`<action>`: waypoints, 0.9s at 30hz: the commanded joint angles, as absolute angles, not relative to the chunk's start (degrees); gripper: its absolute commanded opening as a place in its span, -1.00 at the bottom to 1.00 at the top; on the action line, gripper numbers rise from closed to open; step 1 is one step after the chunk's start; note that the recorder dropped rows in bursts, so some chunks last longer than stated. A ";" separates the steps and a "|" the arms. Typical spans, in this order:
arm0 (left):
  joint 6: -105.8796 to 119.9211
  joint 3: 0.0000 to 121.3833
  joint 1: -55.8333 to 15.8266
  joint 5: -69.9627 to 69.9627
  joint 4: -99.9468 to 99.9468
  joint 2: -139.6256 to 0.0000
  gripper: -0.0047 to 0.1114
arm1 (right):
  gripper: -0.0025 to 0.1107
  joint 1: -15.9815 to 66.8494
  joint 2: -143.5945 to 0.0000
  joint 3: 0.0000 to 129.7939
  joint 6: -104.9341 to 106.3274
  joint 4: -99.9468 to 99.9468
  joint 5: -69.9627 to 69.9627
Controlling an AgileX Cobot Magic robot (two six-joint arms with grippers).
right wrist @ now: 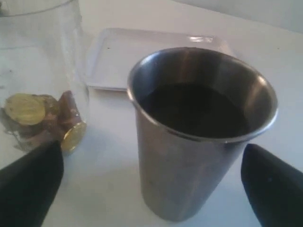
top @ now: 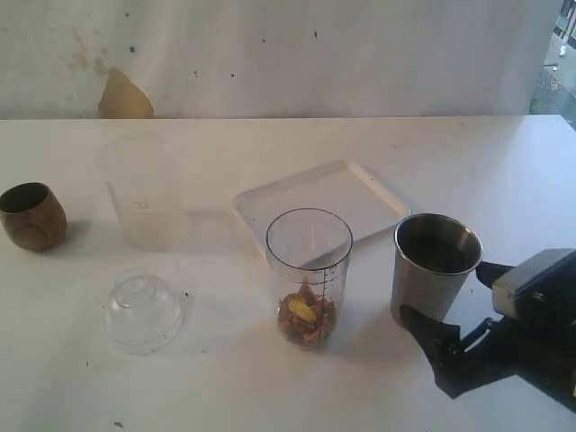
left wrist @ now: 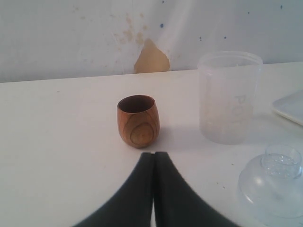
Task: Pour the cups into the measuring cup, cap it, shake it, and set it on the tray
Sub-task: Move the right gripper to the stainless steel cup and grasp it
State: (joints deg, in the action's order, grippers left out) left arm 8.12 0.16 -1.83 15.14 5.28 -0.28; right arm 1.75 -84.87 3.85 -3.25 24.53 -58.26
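By my reading you are at the tumbler's pour. Your right hand [right wrist: 151, 182] stands wide open astride the steel tumbler [top: 436, 268], one finger on each side, and grips nothing. Next you need to close on its wall, lift it, and tip it over the measuring cup [top: 309, 270] without knocking that over. The tumbler stands upright on the worktop [top: 225, 378] at 3 o'clock of the measuring cup, just beside it. It is brushed and tapered, dark inside, its contents unclear. The measuring cup holds brown and gold bits. Your left hand [left wrist: 154, 158] is shut and empty, with the wooden cup [left wrist: 138, 120] in front of it.
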 commanded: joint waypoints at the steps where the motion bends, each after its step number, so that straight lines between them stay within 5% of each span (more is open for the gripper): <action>1: 8.19 0.00 -1.81 14.57 5.10 0.00 -0.91 | 0.69 1.81 -93.25 7.36 0.62 22.95 -63.78; 20: 8.19 0.00 -1.81 14.57 5.10 0.00 -0.91 | 0.66 1.81 -109.54 16.38 1.70 21.01 -69.96; 27: 8.19 0.00 -1.81 14.57 5.10 0.00 -0.91 | 0.12 1.81 -109.76 16.85 0.76 21.01 -69.96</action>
